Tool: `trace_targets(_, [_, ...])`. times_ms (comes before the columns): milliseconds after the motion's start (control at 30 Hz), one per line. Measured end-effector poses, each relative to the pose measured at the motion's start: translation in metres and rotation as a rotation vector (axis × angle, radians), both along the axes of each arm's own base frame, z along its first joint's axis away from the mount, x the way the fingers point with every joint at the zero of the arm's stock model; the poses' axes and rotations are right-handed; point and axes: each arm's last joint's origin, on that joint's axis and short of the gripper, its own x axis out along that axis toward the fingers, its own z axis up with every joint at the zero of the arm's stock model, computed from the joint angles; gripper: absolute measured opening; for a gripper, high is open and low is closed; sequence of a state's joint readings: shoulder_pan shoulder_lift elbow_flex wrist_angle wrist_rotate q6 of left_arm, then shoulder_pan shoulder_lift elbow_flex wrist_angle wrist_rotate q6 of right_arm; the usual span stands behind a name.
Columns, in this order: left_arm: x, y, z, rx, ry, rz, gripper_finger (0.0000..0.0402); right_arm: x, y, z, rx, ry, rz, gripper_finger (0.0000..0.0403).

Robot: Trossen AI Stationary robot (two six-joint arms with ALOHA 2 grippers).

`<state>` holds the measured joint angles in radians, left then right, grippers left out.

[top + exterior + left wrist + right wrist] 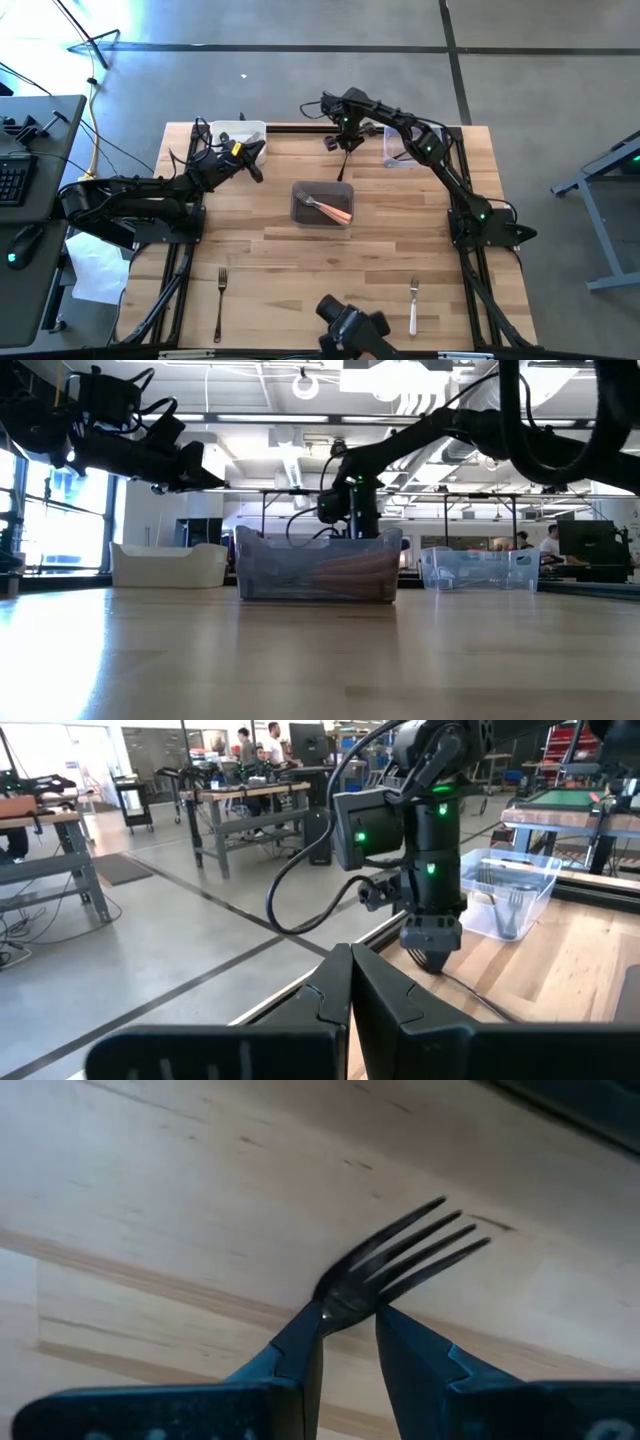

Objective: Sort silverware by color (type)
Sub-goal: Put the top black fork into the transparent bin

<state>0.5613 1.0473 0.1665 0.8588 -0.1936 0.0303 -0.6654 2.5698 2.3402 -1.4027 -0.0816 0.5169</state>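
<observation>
Black fork lies between right gripper's fingers, tines outward.

Three tubs, several forks

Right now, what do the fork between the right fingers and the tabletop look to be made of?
The fork, its neck between the right gripper's part-open fingers, looks like dark metal with a dull sheen: faint highlights run along the tines, though coated plastic can't be excluded. The tabletop looks like pale butcher-block wood, likely sealed: jointed strips and grain show, and the low view shows a soft gloss.
</observation>
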Motion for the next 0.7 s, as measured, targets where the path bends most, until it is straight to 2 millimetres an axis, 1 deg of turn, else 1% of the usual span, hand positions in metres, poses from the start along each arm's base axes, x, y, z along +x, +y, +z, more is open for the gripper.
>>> trace_targets(67, [0.000, 0.000, 0.001, 0.005, -0.009, 0.002, 0.0000, -0.002, -0.003, 0.000, -0.001, -0.002, 0.017, 0.0082])
trace_targets(167, [0.000, 0.000, 0.003, 0.028, -0.017, 0.003, 0.0000, -0.005, -0.007, 0.000, -0.007, -0.018, 0.136, 0.0082])
trace_targets(267, [0.000, 0.000, 0.007, 0.062, -0.038, 0.015, 0.0000, -0.009, -0.007, 0.004, 0.009, -0.008, 0.330, 0.0083])
trace_targets(333, [-0.001, 0.000, 0.009, 0.072, -0.051, 0.021, 0.0000, -0.011, -0.005, 0.011, 0.000, 0.008, 0.503, 0.0083])
trace_targets(467, [-0.001, 0.001, 0.008, 0.100, -0.022, 0.027, 0.0000, -0.005, 0.010, 0.029, -0.057, 0.040, 0.860, 0.0083])
trace_targets(567, [-0.001, 0.001, 0.008, 0.102, -0.018, 0.030, 0.0000, 0.005, 0.022, 0.031, -0.059, 0.017, 1.097, 0.0083])
trace_targets(633, [-0.001, 0.001, 0.008, 0.102, -0.018, 0.030, 0.0000, 0.012, 0.030, 0.031, -0.063, 0.012, 1.209, 0.0083])
trace_targets(700, [-0.001, 0.001, 0.008, 0.109, -0.006, 0.031, 0.0000, 0.019, 0.036, 0.027, -0.091, 0.003, 1.278, 0.0083])
